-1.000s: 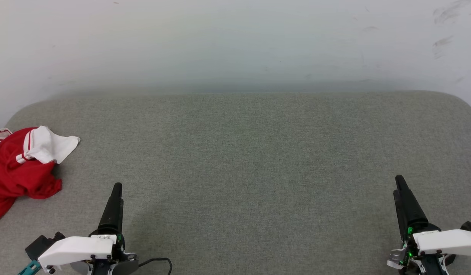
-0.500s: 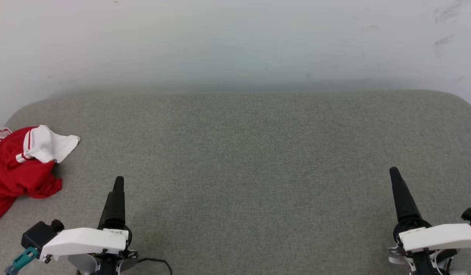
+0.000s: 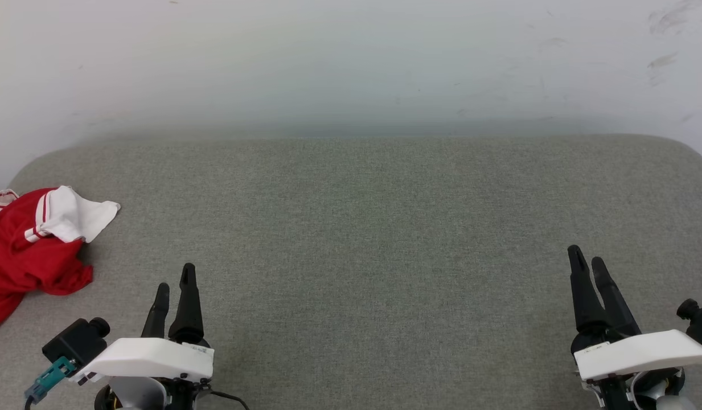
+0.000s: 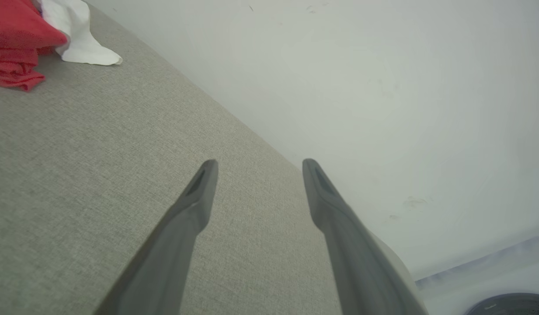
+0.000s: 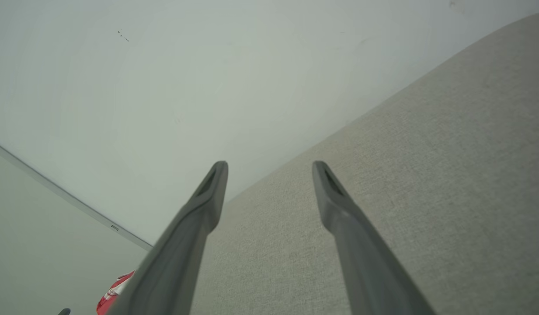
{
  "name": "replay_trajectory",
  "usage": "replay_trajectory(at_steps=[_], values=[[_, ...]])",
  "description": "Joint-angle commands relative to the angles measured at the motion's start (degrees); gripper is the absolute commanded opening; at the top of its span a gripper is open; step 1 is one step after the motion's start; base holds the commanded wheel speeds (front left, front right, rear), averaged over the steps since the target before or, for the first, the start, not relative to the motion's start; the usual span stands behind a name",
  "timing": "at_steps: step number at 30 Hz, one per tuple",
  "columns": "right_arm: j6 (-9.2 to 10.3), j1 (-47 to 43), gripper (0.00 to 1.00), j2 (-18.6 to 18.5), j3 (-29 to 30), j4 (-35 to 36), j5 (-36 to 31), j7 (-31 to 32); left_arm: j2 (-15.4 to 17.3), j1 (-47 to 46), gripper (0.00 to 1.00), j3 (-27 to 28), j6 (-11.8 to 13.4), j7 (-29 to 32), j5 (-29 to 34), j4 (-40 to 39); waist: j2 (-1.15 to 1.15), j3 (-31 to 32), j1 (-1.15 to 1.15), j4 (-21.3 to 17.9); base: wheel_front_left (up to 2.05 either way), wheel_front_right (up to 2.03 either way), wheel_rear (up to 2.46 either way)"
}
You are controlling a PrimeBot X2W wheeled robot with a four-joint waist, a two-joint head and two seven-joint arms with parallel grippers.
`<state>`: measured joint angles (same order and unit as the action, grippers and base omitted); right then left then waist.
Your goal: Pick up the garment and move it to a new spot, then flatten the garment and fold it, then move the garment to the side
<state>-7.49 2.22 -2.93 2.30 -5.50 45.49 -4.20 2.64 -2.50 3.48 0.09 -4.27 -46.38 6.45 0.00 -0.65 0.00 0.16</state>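
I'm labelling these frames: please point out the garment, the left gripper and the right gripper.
garment (image 3: 26, 262), head view, on its red body fabric.
left gripper (image 3: 175, 277), head view, between its open fingertips.
right gripper (image 3: 586, 255), head view, between its open fingertips.

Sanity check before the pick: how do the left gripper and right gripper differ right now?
The left gripper sits near the garment, not touching it; the right gripper is far across the grey fabric surface from it. The left gripper's fingers point almost straight up the head view; the right gripper's lean toward the left. Shared: both open, both empty.
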Motion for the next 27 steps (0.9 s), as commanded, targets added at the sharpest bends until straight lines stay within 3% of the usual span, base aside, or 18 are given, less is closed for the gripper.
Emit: replay_trajectory(at_steps=[1,27], values=[[-0.01,0.1,1.0,0.0,-0.2,1.1,-1.9,-0.6,0.2,0.0,1.0,-0.3,0.3,-0.5,1.9,-1.1,0.0,0.0,0.0,0.0,0.0,0.0,0.0],[0.0,-0.8,1.0,0.0,-1.7,3.5,-21.9,-4.9,3.4,0.9,1.0,-5.9,5.5,-4.8,20.8,-3.2,0.0,-0.2,0.0,0.0,0.0,0.0,0.0]])
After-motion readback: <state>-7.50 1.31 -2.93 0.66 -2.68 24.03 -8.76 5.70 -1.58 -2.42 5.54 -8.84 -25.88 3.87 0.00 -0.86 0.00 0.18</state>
